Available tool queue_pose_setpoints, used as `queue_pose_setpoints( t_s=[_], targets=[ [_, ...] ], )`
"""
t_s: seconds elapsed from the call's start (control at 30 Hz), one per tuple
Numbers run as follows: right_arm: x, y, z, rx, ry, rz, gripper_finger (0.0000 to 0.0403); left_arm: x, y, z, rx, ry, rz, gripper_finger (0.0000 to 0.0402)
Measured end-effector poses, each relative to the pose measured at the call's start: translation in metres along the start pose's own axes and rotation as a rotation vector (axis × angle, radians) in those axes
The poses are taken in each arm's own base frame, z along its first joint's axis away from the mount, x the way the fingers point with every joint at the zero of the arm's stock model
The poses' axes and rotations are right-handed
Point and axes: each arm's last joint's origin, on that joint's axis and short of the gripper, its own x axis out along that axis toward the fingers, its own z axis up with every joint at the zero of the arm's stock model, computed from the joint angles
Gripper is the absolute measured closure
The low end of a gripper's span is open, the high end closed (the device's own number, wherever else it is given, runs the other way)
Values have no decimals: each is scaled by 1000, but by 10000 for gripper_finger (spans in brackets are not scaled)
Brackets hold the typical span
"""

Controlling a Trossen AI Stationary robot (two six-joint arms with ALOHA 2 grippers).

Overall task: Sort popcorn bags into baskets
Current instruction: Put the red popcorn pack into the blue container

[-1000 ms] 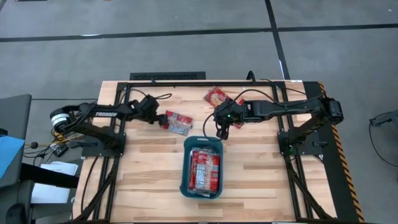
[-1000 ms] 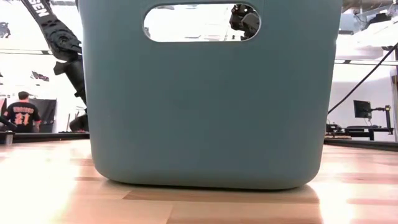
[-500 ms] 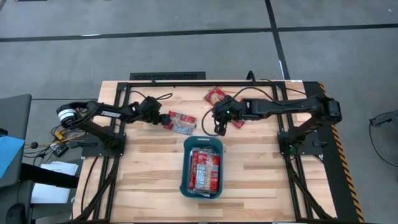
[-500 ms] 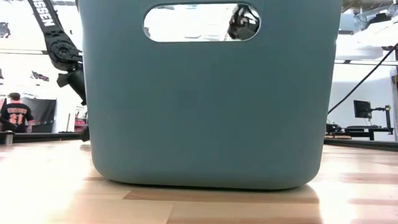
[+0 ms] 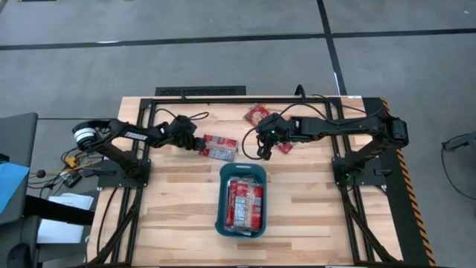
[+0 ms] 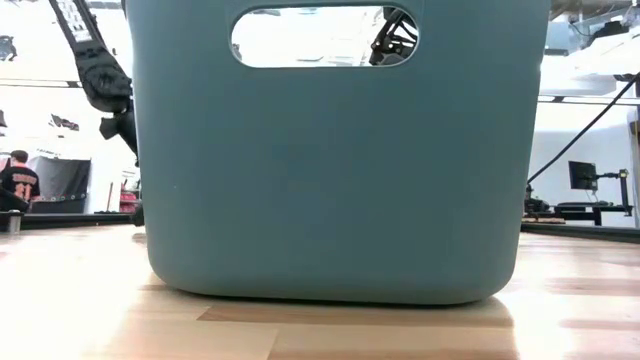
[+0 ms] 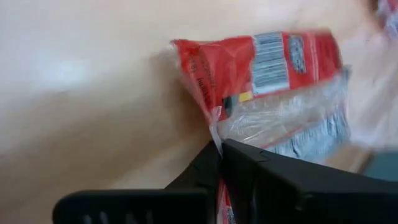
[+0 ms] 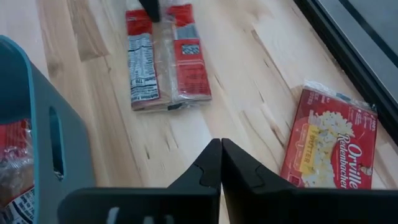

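High view: straight down, whole table [image 5: 186, 216]. Low view: table level, tight against basket [image 6: 335, 180]. Wrist views close over the tabletop; both share one bag [image 8: 166, 59].

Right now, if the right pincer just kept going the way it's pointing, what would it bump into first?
Probably the bare tabletop between the two bags ahead of the right pincer, though depth is hard to judge; the basket sits off to one side.

Two slim black jointed arms, each mounted on a black frame. The left arm [image 5: 123, 136] carries white lettering along one link and a white ring at its base joint. The right arm [image 5: 338, 128] has thin black cables looping beside it. Both end in matte black angular fingers [image 8: 249, 180].
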Motion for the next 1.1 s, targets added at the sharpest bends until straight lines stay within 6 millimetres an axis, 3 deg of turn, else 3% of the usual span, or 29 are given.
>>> queue_pose_setpoints(
  t_s=[0.4,0.6,0.77,0.9,1.1],
  targets=[
    [-2,5,0,-3,-5,13,385,-71,-66,48,223,-283,-58,401],
    [-2,8,2,-29,-32,26,367,-103,-94,60,346,-351,-101,401],
    [-4,13,12,-80,-126,141,344,-116,-117,61,436,-341,-136,401],
    [-5,14,15,-78,-155,166,320,-116,-122,54,456,-320,-78,401],
    [-4,14,16,-52,-167,170,285,-111,-106,48,457,-311,220,397]
  ],
)
